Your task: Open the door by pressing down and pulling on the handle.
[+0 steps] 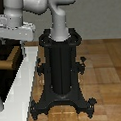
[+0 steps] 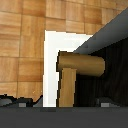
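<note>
End effector [image 2: 64, 104], grip state unclear, hovers just beside brass handle [image 2: 82, 64].

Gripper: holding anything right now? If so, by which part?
Nothing held. In the wrist view the handle lies ahead, untouched; only the fingertips show at the frame's edge.

The black pedestal [image 1: 62, 71] stands mid-frame on the wooden floor [image 1: 107, 70], its feet splayed. The grey arm [image 1: 49, 9] rises from it and bends toward the exterior view's left, where the hand [image 1: 13, 29] hangs above the white frame [image 1: 20, 88]; its fingers cannot be made out. Beside the hand shows the dark door [image 1: 3, 51].
</note>
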